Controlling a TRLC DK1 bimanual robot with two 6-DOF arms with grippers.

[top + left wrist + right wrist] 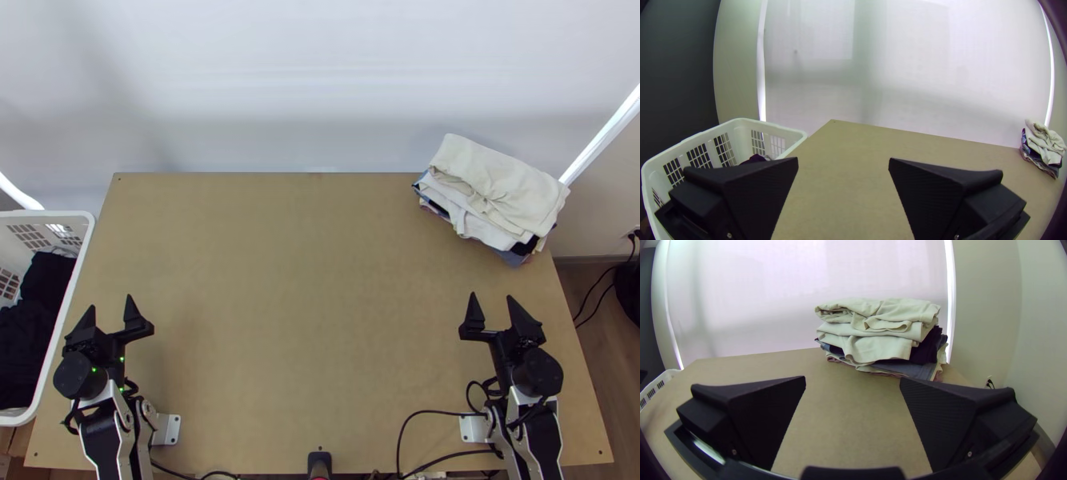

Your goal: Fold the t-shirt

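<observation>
The t-shirt, probably among the dark cloth (30, 316) in the basket (60, 214), should be light and limp; pinch it by the shoulders (stray layers may cling). Left gripper (111, 302) and right gripper (491, 295) are spread, holding nothing.

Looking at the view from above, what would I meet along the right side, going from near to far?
The right arm → its open black gripper → the stack of folded clothes → the pale backdrop beyond the table.
</observation>
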